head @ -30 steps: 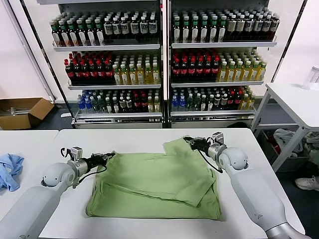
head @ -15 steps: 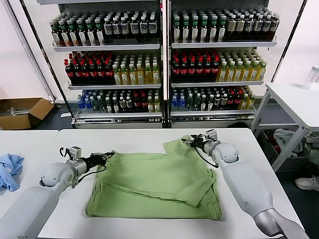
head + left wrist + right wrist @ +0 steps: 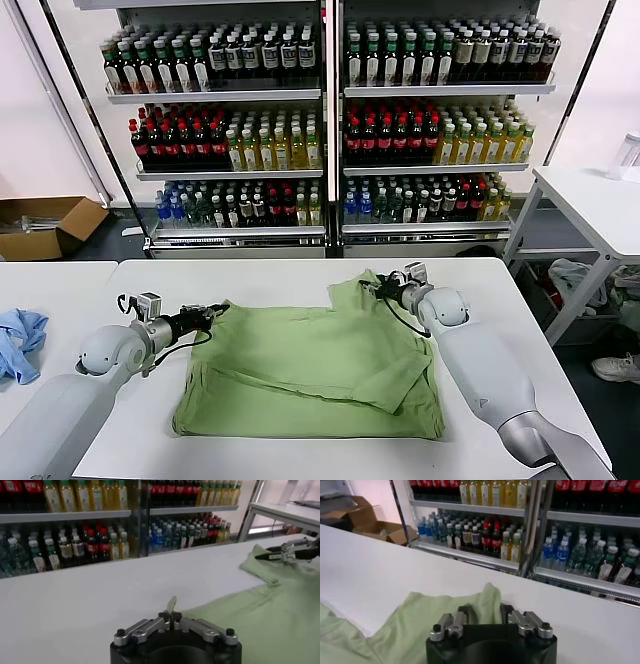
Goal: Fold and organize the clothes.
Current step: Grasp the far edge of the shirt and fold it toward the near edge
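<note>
Behind the white tabletop (image 3: 300, 275) stand drink coolers (image 3: 325, 120) stocked with bottles. The light green polo shirt (image 3: 310, 365) lies partly folded across the middle of the tabletop, well apart from a blue cloth (image 3: 20, 340) at the far left. The left gripper (image 3: 213, 313) has its jaws closed on the shirt's left far edge, and the right gripper (image 3: 372, 286) has its jaws about half open around the raised fabric at the right far corner.

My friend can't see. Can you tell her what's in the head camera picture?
A green shirt lies flat on a white table, with a robot tool at each far corner: the left tool pinching it and the right tool about half open around it. Behind stand shelves of bottles, and a blue cloth lies at the left.
</note>
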`<state>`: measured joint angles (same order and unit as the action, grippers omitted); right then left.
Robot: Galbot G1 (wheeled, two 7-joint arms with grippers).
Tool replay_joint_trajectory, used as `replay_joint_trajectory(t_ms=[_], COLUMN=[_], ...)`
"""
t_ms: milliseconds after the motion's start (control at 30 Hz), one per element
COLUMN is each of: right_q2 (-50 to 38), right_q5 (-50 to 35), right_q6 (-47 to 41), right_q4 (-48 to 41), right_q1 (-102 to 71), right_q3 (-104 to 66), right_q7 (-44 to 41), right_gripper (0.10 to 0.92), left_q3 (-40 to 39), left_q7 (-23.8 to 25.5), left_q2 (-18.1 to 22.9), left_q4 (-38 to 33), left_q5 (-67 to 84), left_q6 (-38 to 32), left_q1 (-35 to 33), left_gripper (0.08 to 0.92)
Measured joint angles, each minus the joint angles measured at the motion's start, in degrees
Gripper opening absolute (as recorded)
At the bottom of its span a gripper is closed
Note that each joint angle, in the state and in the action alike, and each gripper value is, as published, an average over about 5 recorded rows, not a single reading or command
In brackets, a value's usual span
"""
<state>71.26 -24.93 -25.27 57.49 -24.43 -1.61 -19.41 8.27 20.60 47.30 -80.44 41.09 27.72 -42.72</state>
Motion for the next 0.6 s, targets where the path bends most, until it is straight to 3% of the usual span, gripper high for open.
replay_joint_trajectory(t_ms=[233, 600], right_q2=[-1.4, -5.0], right_q5=[-3.6, -9.2], right_q6=[-0.6, -2.5], right_q4=[5.1, 20.6], right_q1=[-2.3, -11.6], right_q3=[-1.6, -6.7], right_q7=[0.2, 2.2], right_gripper=[0.133, 0.108], left_q3=[0.7, 3.2], left_q7=[-0.1, -0.7], left_q2=[-0.5, -2.3], left_q4=[-1.0, -4.3], left_q5=[0.2, 0.4], left_q6=[-0.1, -0.2], left_q1=[-0.7, -3.4], left_gripper=[0.091, 0.091])
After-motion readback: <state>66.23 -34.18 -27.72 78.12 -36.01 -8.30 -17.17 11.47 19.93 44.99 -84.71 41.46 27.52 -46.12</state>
